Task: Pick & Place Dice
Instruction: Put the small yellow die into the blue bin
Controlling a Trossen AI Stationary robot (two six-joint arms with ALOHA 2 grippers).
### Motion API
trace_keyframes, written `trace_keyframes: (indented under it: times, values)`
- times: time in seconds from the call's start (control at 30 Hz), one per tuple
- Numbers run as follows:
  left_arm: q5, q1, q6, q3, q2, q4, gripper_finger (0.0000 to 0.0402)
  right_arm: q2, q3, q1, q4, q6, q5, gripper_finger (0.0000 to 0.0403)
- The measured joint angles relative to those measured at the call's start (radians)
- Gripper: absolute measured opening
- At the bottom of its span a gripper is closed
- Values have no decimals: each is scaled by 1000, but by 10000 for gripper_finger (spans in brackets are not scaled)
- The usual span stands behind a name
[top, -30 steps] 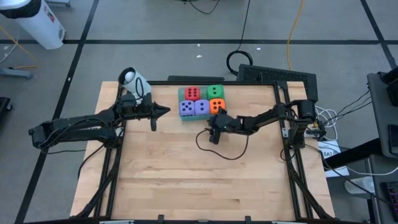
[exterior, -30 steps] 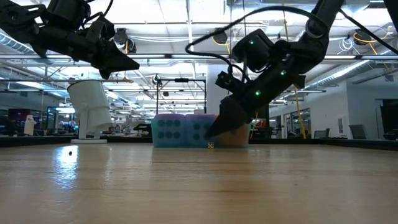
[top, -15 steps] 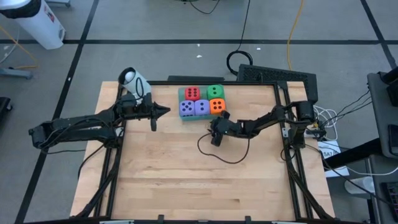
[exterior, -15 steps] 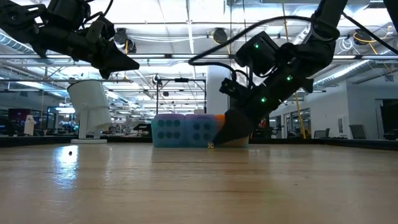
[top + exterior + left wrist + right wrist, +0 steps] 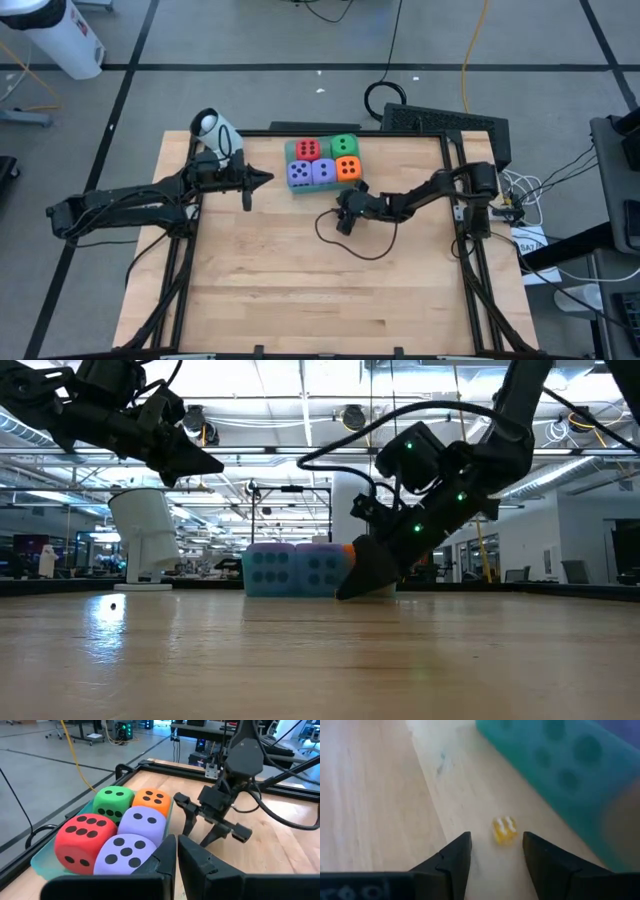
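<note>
Dice (image 5: 323,162) all five in teal tray (image 5: 42,861); right fingers (image 5: 455,860) spread, left fingers (image 5: 197,862) clenched

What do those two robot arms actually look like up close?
Both arms are dark, slim and jointed, with black cables looping alongside. Each ends in two tapered black fingers: left gripper, right gripper. In the low view the right arm shows small green lights.

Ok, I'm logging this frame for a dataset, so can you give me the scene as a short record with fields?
tray: teal, at the far edge of the table, holds five big dice
big dice: red die, green die, orange die, two purple dice
small yellow die: on the table beside the tray
right gripper: open, low over the small yellow die
left gripper: shut, raised, left of the tray
</note>
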Motion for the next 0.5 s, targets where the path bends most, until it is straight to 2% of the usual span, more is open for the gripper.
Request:
trace_keyframes:
  times: [0.17, 0.33, 0.5]
  values:
    - [-19, 0, 1, 0, 0, 0, 26, 88, 3, 3, 132, 27, 45, 173]
    - [-24, 0, 7, 0, 0, -1, 26, 86, 3, 0, 123, 0, 46, 177]
    - [-24, 0, 6, 0, 0, -22, 26, 77, 3, -1, 114, -26, 42, 154]
